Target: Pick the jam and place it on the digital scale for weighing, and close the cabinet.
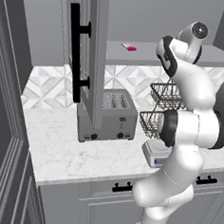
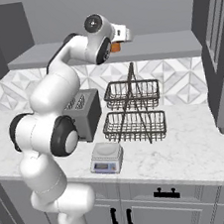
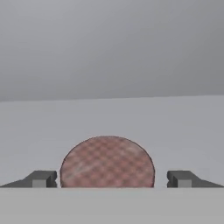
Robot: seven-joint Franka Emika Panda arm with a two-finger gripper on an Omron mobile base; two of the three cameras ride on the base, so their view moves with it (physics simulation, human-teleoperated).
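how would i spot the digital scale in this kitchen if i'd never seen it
Look along the marble counter to the grey toaster and the two-tier wire rack. In front of them, near the counter's edge, sits the digital scale: small, white and squarish, with a round pale plate and bluish display.

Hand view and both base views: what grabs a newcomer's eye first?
The white arm reaching up into the open cabinet, its gripper open on either side of the jam on the shelf. Below on the counter, the digital scale sits bare before the wire rack.
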